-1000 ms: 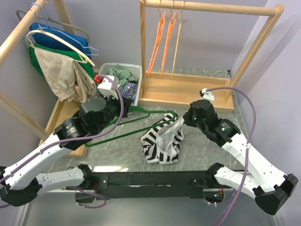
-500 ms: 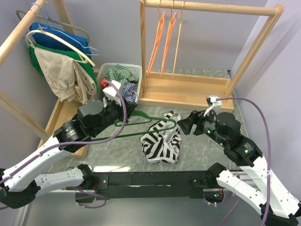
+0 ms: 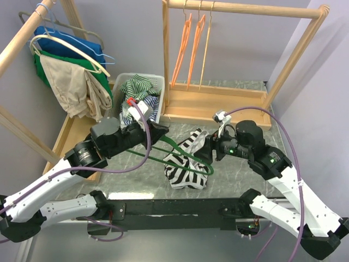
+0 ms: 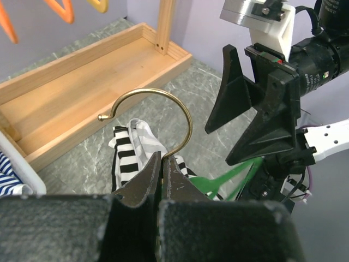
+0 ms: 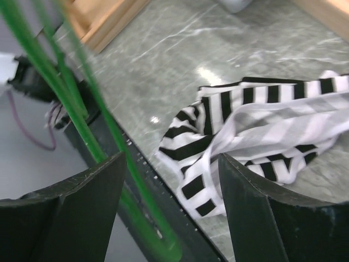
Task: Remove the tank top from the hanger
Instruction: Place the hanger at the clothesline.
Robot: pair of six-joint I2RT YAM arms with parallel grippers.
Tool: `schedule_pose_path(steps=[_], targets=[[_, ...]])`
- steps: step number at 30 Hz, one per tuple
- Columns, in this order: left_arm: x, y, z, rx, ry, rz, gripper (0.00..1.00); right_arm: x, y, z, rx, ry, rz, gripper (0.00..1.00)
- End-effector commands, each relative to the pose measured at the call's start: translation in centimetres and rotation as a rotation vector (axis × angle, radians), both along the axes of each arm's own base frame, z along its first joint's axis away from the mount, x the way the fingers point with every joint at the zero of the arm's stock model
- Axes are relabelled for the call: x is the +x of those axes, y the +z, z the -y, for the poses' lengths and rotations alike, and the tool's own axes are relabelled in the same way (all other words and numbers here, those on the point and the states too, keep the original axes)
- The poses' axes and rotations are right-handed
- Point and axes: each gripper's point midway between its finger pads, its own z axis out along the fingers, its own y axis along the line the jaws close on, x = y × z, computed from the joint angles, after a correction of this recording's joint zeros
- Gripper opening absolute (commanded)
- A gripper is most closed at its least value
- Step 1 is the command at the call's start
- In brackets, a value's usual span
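The black-and-white striped tank top (image 3: 188, 165) lies crumpled on the grey table; it also shows in the wrist views (image 4: 126, 158) (image 5: 262, 128). My left gripper (image 3: 159, 132) (image 4: 163, 159) is shut on the brass hook (image 4: 182, 112) of the green hanger (image 3: 182, 155) (image 5: 82, 103), which slants above the tank top toward the right arm. My right gripper (image 3: 205, 150) (image 5: 172, 158) stands open well above the table, beside the hanger's far end, with the tank top's edge below its jaws. Whether any strap still loops the hanger, I cannot tell.
A white basket (image 3: 158, 82) of striped clothes stands behind the left arm. A wooden rack (image 3: 245, 8) with orange hangers (image 3: 188, 46) and a wooden base (image 3: 218, 112) stands at the back. Another rack (image 3: 22, 38) with hung clothes is at far left.
The right gripper opened, let go of the tank top and swung left toward the hanger. The left gripper turned the hanger so its far end now points at the right gripper.
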Motion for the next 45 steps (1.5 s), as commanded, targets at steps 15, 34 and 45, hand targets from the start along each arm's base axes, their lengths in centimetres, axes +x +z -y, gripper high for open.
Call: schedule_pose_path(steps=[15,34,45], targets=[[0.3,2.2,0.7,-0.070,-0.011,0.056,0.01,-1.3,6.2,0.5,0.151,0.009,0.159,0.69],[1.5,1.8,1.0,-0.078,0.036,0.044,0.01,-4.8,4.7,-1.1,0.161,0.206,0.033,0.65],[1.8,2.2,1.4,-0.093,0.039,0.044,0.01,-5.1,4.0,-1.5,0.132,0.225,-0.001,0.62]])
